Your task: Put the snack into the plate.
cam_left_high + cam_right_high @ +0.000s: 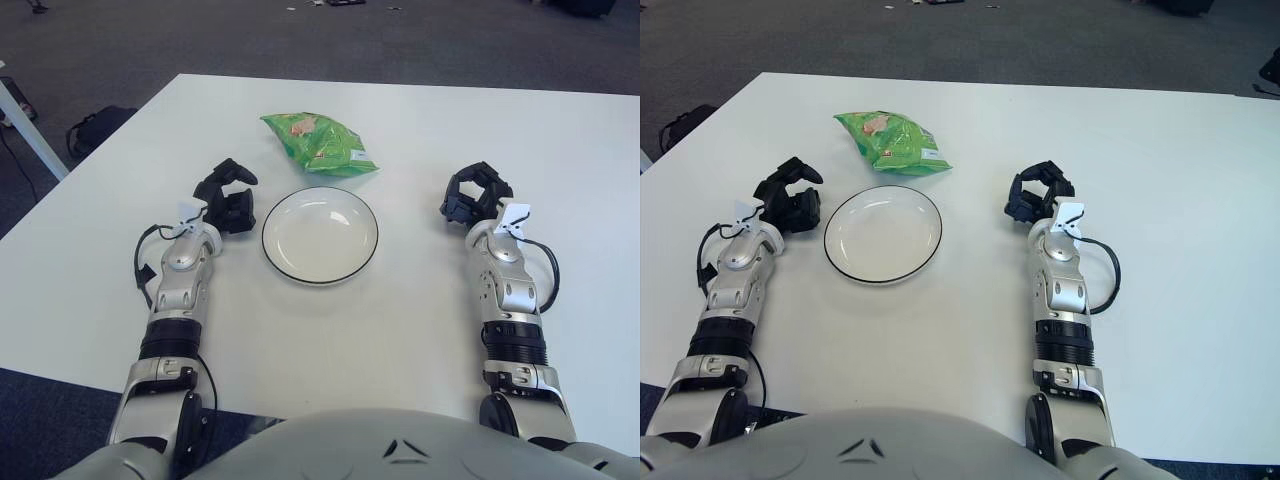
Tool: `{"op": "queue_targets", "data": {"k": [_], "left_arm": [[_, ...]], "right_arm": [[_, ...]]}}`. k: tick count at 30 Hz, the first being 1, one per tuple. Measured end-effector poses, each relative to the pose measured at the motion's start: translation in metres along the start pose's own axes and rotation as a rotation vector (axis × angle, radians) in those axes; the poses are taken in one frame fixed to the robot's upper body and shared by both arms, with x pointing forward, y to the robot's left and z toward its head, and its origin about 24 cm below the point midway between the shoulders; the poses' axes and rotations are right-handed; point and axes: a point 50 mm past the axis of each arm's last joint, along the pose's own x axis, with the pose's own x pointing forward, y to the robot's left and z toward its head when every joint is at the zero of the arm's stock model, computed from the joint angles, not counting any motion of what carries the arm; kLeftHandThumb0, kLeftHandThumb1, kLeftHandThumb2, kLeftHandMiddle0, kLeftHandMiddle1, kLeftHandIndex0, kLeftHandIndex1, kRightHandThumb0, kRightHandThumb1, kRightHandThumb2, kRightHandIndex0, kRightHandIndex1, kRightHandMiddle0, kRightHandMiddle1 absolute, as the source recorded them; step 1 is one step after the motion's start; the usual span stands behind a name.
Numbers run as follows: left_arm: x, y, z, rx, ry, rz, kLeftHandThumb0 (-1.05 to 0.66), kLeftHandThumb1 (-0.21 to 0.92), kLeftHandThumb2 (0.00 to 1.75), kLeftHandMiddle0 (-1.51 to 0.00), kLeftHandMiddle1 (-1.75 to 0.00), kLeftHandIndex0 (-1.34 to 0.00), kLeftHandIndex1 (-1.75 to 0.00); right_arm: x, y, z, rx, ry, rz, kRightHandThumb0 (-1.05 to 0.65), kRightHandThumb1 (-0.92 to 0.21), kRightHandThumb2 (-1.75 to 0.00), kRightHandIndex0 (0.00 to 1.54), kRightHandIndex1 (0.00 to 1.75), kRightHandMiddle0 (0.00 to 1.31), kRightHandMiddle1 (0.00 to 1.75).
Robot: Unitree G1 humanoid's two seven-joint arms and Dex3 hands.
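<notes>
On the white worktop (420,340) the green snack bag (320,143) lies just beyond the far rim of the plate (320,235), close to it but not inside; the plate holds nothing. Neither hand has the bag: the left hand (226,198) shows left of the plate, the right hand (476,195) well to its right, both with fingers curled on nothing. By my judgement the whole task remains: reach, grasp, lift, place.

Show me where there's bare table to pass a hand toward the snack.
Bare table lies between the right hand and the plate, running up to the snack bag. It is tighter on the other side: the left hand sits close beside the plate's rim, and the bag nearly meets its far edge.
</notes>
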Motion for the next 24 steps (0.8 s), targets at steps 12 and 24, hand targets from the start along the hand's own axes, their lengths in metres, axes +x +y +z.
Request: {"op": "queue_targets", "data": {"k": [12,24], "left_arm": [[0.005,-0.002,-0.001,0.092,-0.058,-0.034,-0.48,0.33,1.29,-1.26,-1.75,-0.60,-1.75],[0.011,0.000,0.003,0.140,-0.122,-0.037,-0.47,0.35,1.27,-1.26,-1.75,-0.59,-1.75]], "right_arm": [[-0.002,-0.001,0.000,0.011,-0.002,-0.011,-0.50,-0.27,-1.38,1.30,1.75,0.66,1.75],[-0.002,-0.002,-0.001,0.018,0.005,-0.017,-0.50,-0.27,-1.38,1.30,1.75,0.66,1.75]]}}
